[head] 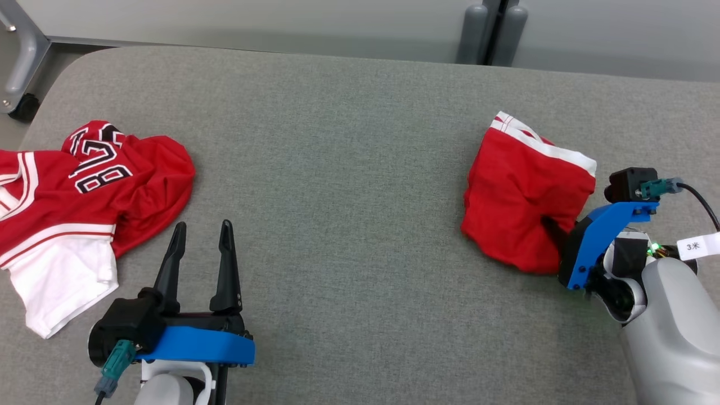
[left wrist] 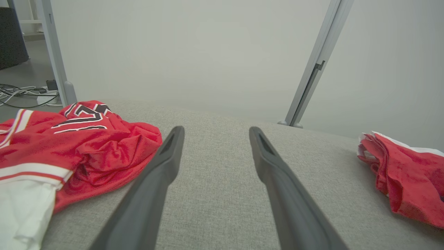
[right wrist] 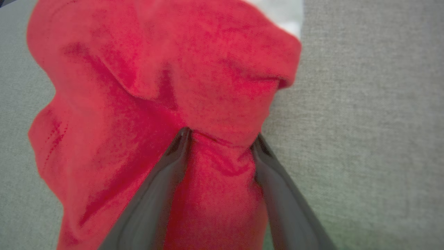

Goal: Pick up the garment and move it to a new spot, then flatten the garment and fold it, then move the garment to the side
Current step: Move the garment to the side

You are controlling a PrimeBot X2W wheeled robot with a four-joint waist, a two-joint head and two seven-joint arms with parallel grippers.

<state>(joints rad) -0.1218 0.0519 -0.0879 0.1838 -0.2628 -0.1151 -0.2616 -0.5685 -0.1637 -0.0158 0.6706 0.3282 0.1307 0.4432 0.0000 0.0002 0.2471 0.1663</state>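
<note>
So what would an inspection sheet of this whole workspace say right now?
surface: grey fabric-topped table.
job's things: red shorts with a white waistband, loosely folded, on the right.
clutter: red and white numbered jersey, rumpled, at the left edge.
grippers: left gripper jaws open, apart from both garments; right gripper jaws apart, astride a fold of the shorts.
cables: black cable at the right wrist; loose cables on the floor.
surroundings: pale wall, grey metal frame.

Your right pincer has its tips astride a fold of the shorts; the left edge cuts off the jersey.
</note>
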